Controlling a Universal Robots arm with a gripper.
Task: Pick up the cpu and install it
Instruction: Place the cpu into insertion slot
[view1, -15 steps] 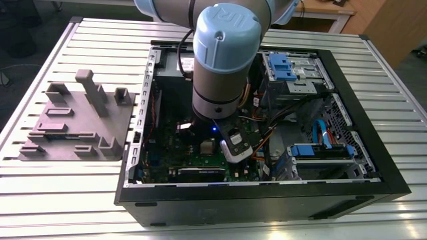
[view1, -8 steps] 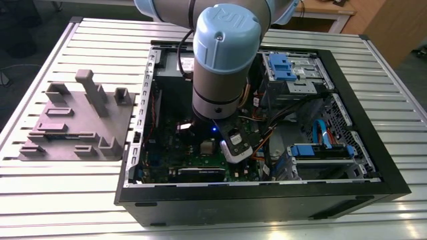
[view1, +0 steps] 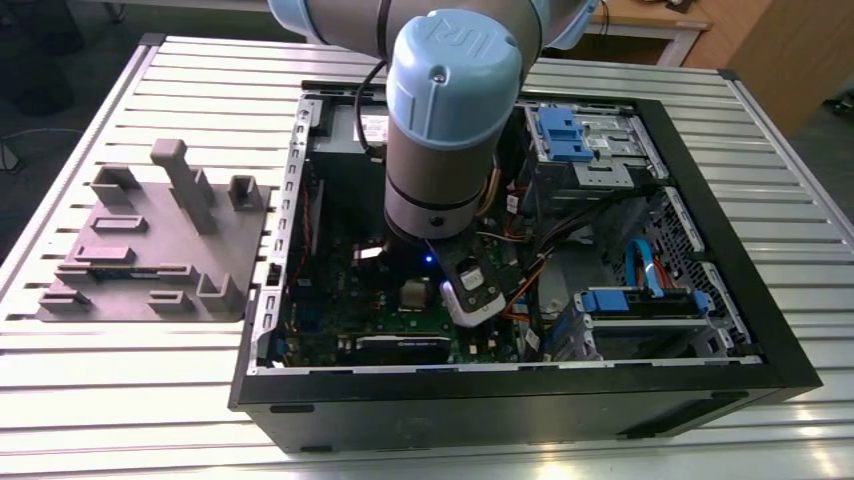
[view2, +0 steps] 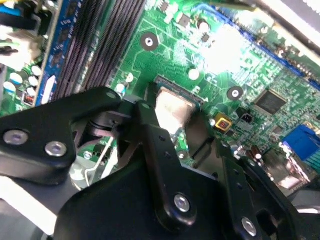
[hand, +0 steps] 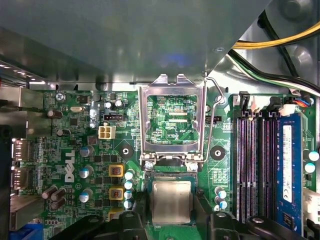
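Observation:
The cpu, a small square chip with a silver-grey top, lies flat in the socket of the green motherboard. In the second wrist view the cpu shows bright between black fingers. My gripper straddles it, one finger close against each side, shut on the chip. The metal socket frame stands flipped open just beyond the cpu, with its wire lever raised beside it. In the exterior view my arm reaches down into the open computer case.
Dark memory slots run beside the socket. Yellow and black cables and a grey metal box lie beyond the frame. Blue drive brackets sit in the case. A grey fixture block stands on the slatted table.

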